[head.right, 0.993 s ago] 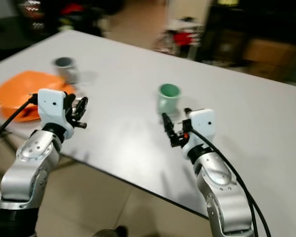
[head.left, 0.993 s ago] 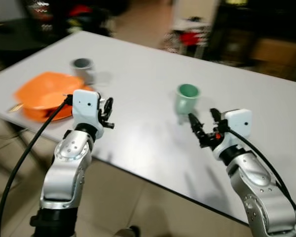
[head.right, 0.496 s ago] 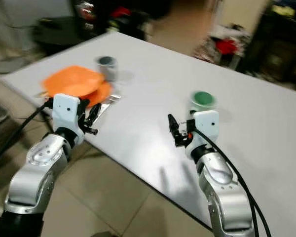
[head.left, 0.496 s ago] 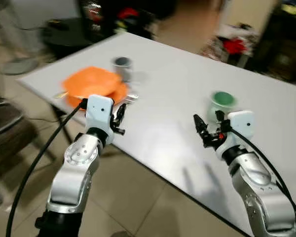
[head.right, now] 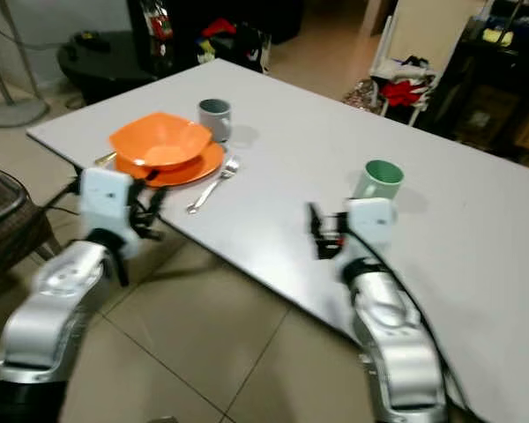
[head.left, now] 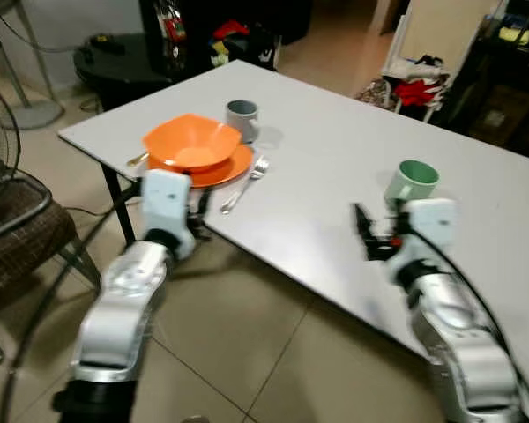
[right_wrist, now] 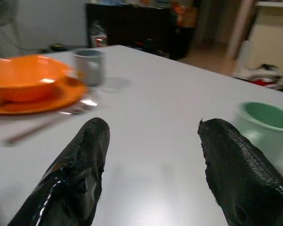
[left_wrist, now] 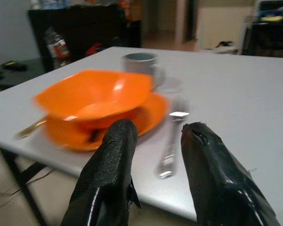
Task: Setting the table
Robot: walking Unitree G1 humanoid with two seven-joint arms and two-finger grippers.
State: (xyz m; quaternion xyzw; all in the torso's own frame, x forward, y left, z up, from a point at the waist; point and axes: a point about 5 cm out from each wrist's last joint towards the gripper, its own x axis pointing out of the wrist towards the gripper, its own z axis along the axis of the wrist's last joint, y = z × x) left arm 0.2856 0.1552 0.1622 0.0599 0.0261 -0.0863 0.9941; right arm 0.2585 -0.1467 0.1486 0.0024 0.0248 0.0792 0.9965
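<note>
Left gripper [left_wrist: 153, 174]: raised at the table's near-left edge, 2 fingers parted with a narrow gap, nothing between them, aimed at the bowl.
Right gripper [head.left: 365, 234]: over the table's near edge, just near of the green cup, 2 fingers spread wide, released.
Table [head.left: 335, 167]: grey, bare in the middle.
Fork [head.left: 241, 186]: flat, just right of the plate.
Plate [head.left: 234, 166]: orange, near the left corner.
Bowl [head.left: 192, 145]: orange, sitting on the plate.
Green cup [head.left: 411, 182]: upright, right side.
Grey cup [head.left: 242, 118]: upright, just beyond the bowl.
Chair [head.left: 13, 229]: dark, far left on the floor.
</note>
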